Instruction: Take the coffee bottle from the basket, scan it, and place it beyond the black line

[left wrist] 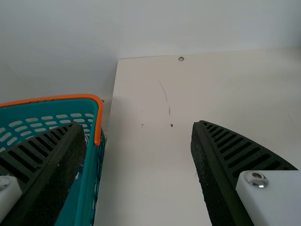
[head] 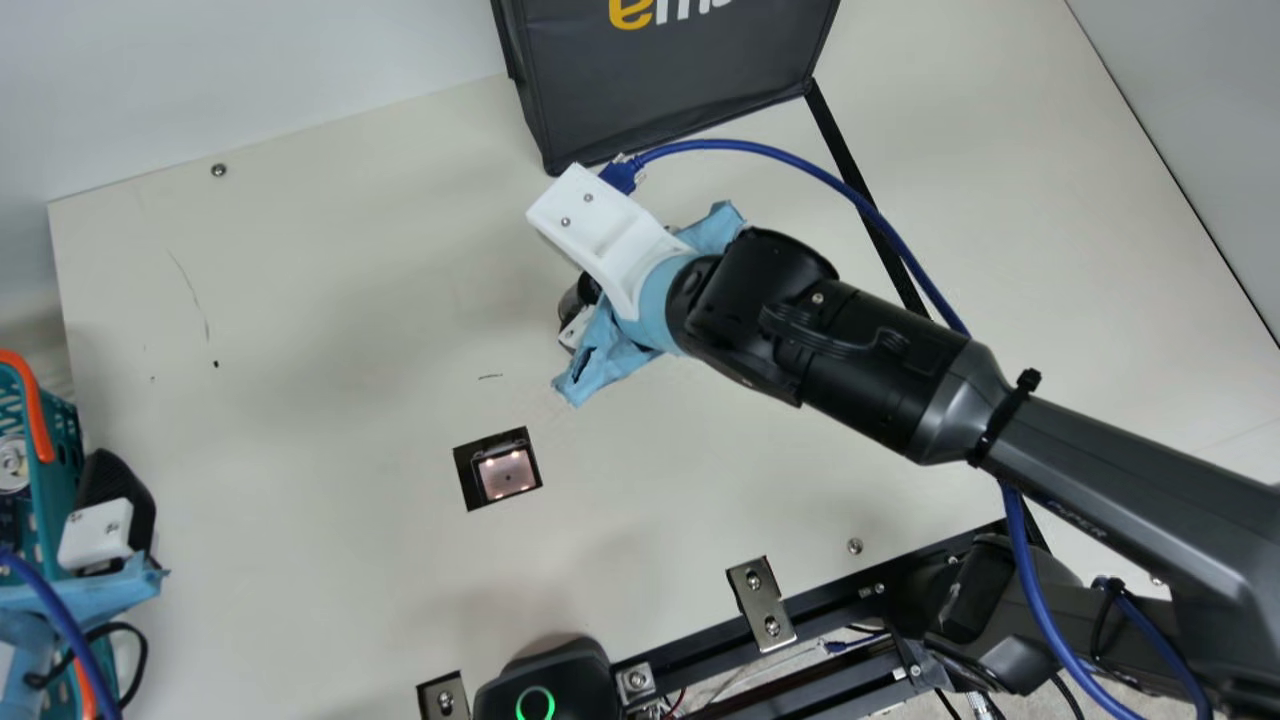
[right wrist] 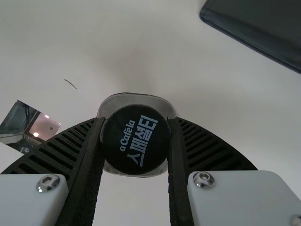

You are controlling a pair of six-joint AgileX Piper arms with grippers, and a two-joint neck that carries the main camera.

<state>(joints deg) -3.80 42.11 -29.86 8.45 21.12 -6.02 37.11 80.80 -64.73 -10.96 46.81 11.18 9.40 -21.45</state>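
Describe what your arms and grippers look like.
My right arm is black and grey, with a blue cable, light-blue cloth and white bracket. My left arm has light-blue wrapping and another blue cable. The left gripper and right gripper have black ribbed fingers and pale, screwed mounts.

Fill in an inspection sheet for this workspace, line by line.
Surface: cream table has a thin scratch and small dark marks.
Coffee bottle: its black cap is between the right gripper's fingers; it is not beyond the black line.
Scanner: probably the dark square with the lit window.
Basket: teal, orange rim, a can inside.
Clutter: dark fabric box at the black line's far end.
Left gripper: open, beside the basket.
Right gripper: closed on the bottle.
Cables: a blue cable crosses above the black line; another runs by the left arm.
Surroundings: pale wall behind.
Spills: nothing seen.
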